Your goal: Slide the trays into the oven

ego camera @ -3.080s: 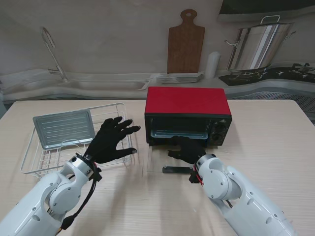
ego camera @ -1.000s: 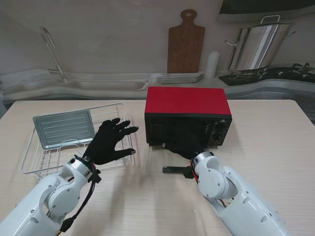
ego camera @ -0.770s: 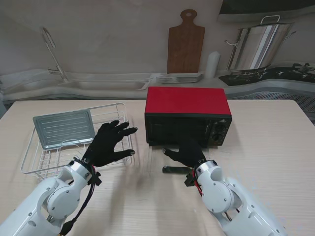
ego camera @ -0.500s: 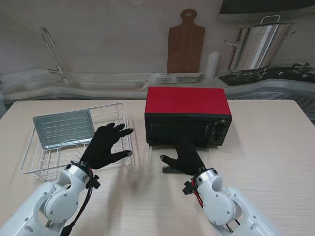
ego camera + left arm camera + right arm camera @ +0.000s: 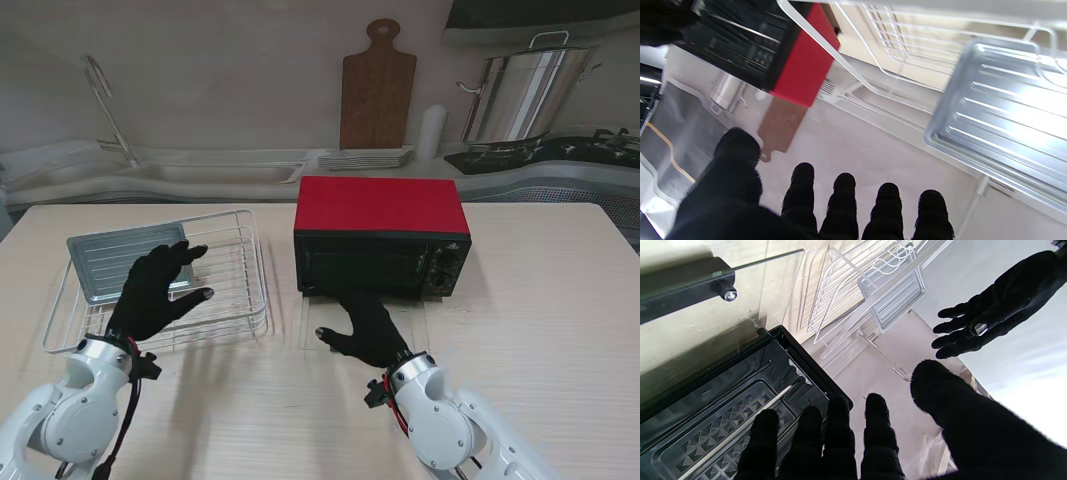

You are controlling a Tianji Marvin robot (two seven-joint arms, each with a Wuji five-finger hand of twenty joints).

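The left robot hand (image 5: 153, 291) hovered open over the tray (image 5: 110, 262) in the wire rack (image 5: 250, 290); the right robot hand (image 5: 366, 329), empty and spread, hung above the oven (image 5: 380, 232) door (image 5: 318, 325).

The red-topped black toaster oven (image 5: 381, 235) has its clear glass door (image 5: 362, 325) folded flat onto the pale wooden bench (image 5: 540, 300), filling the near approach (its mouth stands open behind). Left of it, the white wire dish rack (image 5: 235, 300) walls in the ribbed silver tray (image 5: 110, 260); bare bench lies between rack and door.
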